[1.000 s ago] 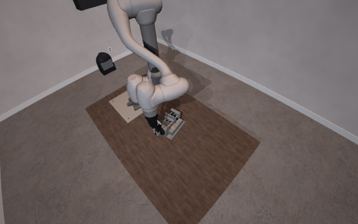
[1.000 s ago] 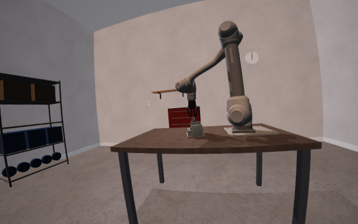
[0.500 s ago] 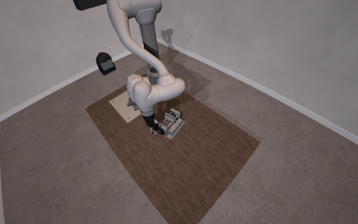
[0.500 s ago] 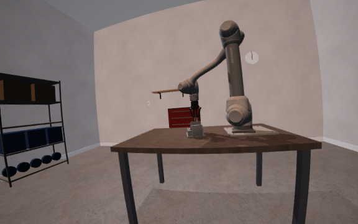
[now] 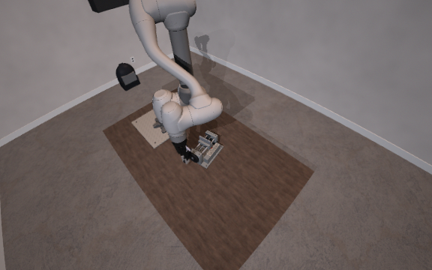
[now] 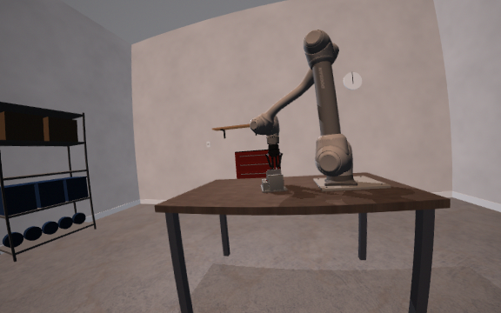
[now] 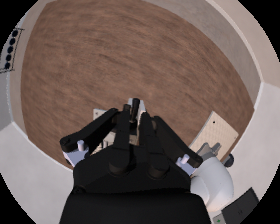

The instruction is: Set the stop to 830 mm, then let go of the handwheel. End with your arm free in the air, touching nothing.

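Note:
A small grey stop fixture (image 5: 207, 150) with rails and a scale sits near the middle of the dark wooden table; it also shows in the exterior view (image 6: 272, 183). Its handwheel (image 5: 190, 157) is at the near end of the fixture. My gripper (image 5: 185, 156) points down onto that end and is shut on the handwheel. In the wrist view the black fingers are close together around a small pale part of the handwheel, most of which they hide. The scale reading is too small to tell.
The arm's base stands on a pale plate (image 5: 150, 128) at the back of the table. A red drawer cabinet (image 6: 251, 164) stands behind the table, and a shelf rack (image 6: 33, 174) is at the left wall.

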`<state>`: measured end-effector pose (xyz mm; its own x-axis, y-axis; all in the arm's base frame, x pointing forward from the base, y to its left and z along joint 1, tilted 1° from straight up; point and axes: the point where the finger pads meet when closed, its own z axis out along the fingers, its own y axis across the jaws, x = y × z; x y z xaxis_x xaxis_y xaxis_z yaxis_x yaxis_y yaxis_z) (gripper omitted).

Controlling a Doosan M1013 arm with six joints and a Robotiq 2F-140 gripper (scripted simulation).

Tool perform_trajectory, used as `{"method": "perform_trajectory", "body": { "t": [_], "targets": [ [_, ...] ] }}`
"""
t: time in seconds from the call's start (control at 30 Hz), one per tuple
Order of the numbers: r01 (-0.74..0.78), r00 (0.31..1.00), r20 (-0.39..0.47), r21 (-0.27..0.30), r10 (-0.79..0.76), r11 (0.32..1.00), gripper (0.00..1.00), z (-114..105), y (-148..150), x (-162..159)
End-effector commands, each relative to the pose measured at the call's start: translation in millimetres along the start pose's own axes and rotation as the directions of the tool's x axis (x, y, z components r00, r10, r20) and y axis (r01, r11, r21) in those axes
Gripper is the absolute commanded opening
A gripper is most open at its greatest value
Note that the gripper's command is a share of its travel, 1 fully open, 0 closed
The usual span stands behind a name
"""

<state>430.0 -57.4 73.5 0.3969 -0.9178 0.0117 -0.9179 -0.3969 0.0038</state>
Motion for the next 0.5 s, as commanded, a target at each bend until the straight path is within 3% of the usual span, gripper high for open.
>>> {"method": "perform_trajectory", "body": {
  "t": [0.0, 0.47],
  "targets": [
    [-0.001, 1.0, 0.0, 0.001, 0.001, 1.0, 0.04, 3.3, -0.9, 0.0],
    [-0.001, 1.0, 0.0, 0.001, 0.001, 1.0, 0.04, 14.6, -8.1, 0.0]
  ]
}}
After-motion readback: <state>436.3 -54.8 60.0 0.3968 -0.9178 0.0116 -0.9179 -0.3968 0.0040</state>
